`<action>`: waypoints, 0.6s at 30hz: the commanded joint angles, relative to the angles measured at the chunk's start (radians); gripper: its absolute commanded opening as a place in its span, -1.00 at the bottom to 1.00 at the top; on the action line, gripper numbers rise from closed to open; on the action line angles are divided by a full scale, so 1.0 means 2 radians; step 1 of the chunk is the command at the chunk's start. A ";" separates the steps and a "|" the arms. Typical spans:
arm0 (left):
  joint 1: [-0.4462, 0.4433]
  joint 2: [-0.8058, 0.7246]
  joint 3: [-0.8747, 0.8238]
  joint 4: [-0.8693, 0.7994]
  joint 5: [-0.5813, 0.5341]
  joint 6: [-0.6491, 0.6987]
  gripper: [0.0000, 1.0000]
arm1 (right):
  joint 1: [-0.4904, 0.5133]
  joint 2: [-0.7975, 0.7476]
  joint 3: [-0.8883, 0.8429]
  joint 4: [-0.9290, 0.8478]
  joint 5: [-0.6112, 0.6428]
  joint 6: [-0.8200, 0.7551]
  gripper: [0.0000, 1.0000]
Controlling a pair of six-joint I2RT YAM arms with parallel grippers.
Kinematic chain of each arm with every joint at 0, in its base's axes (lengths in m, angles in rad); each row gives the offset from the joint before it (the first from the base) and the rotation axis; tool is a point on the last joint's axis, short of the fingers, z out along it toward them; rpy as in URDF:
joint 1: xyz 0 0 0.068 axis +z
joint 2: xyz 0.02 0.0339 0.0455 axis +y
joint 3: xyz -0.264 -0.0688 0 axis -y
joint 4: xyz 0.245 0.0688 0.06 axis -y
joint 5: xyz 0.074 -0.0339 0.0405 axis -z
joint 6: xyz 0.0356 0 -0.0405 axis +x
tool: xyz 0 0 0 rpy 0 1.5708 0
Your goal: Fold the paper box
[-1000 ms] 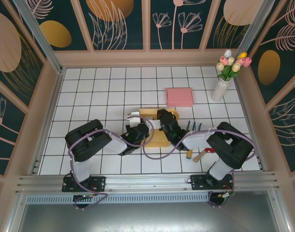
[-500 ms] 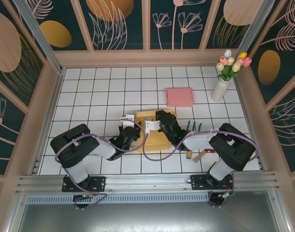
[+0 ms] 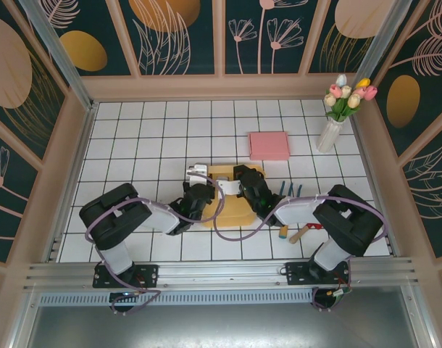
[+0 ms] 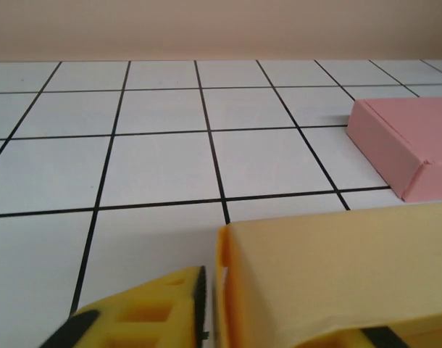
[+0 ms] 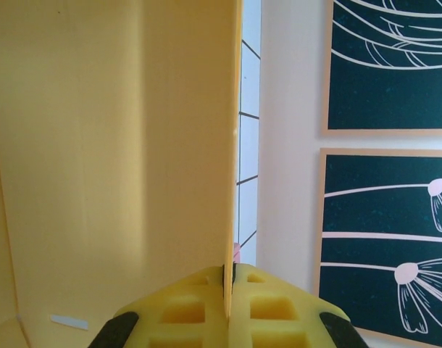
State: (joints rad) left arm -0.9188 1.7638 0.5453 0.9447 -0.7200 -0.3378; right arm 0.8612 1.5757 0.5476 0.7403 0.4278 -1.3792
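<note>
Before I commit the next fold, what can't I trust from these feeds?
Left claw grip: left wrist view shows one yellow pad; the yellow paper box wall hides the other, so open or shut is unclear.
Box folds: top view, both arms overlap it.
Right wrist view: the panel pinched by the right claw blocks the box's far side.
Small tools right of the box, top view: too small to identify.
</note>
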 commanded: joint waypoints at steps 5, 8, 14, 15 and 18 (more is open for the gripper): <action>0.008 0.056 0.053 -0.073 -0.151 -0.036 -1.00 | 0.002 0.011 -0.013 -0.054 -0.012 0.014 -1.00; 0.008 0.069 0.054 -0.085 -0.191 -0.046 -1.00 | 0.001 0.009 -0.012 -0.053 -0.014 0.015 -1.00; 0.008 0.054 0.038 -0.060 -0.112 -0.029 -0.77 | -0.001 0.015 -0.011 -0.051 -0.016 0.023 -1.00; 0.008 0.048 0.035 -0.058 -0.095 -0.027 -0.59 | 0.000 0.016 -0.012 -0.051 -0.017 0.025 -1.00; 0.008 0.035 0.020 -0.043 -0.053 -0.028 -0.20 | 0.000 0.018 -0.011 -0.051 -0.016 0.027 -1.00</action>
State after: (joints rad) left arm -0.9268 1.8523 0.6193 0.8936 -0.8486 -0.4030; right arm 0.8505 1.5810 0.5488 0.7368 0.4244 -1.3617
